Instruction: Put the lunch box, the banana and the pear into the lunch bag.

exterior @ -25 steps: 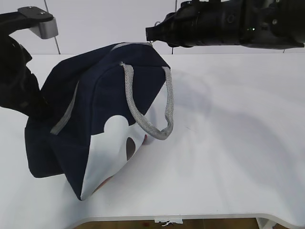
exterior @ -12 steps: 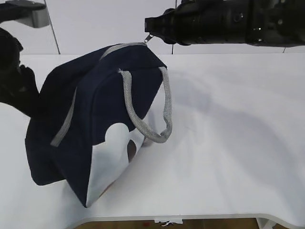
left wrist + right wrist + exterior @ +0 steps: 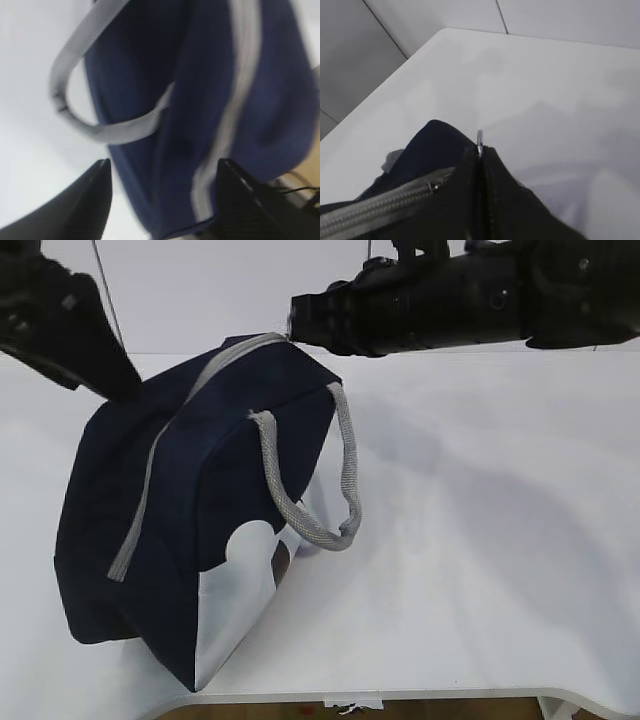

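Exterior view: left fingers (image 3: 160,200) have spread off the lunch bag (image 3: 190,500); right fingers (image 3: 481,165) stay clenched, seemingly on its ring pull (image 3: 479,136).

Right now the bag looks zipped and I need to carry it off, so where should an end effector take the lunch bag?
Probably by the grey webbing handle on the lunch bag. It hangs as an open loop on the side facing the table's clear right half, so come from the right and hook through the loop's bottom.

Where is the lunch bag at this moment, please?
In the exterior view the lunch bag stands tilted on the left half of the white table, its top corner at the right gripper.
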Tool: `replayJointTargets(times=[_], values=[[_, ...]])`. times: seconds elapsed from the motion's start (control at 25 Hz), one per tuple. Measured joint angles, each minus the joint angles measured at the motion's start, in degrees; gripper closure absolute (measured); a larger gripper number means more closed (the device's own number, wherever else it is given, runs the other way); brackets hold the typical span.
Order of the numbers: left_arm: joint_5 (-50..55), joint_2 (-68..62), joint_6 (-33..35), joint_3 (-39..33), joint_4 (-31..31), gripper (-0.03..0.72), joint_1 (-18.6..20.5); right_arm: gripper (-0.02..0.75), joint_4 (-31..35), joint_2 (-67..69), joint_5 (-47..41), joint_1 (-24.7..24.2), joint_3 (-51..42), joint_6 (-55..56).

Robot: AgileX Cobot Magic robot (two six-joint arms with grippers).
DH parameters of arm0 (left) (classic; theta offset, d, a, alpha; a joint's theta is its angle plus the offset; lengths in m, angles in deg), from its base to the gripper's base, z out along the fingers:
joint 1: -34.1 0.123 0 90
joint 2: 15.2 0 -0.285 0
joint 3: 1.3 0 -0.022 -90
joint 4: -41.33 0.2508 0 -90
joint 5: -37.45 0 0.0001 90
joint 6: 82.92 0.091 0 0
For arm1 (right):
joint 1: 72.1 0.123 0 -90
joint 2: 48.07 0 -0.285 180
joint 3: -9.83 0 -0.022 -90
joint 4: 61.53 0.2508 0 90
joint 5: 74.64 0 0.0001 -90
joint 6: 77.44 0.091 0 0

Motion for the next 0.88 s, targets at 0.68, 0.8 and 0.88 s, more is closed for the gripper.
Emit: replayJointTargets(times=[0.68,0.8,0.88], values=[[-6.82,-4.25,-0.47,0.71,-8.80,0.196,-2.90,0.737,-0.69,1.50,2.30,-0.12,0.09,1.85],[-11.89,-4.59,-0.47,0.71,-10.08,0.196,-3.03,0.737,-0.79,1.50,2.43,-0.12,0.09,1.85],[-12.40,-4.99,-0.56,0.71,-10.57,0.196,-3.03,0.737,-1.01,1.50,2.43,-0.12,0.09,1.85]])
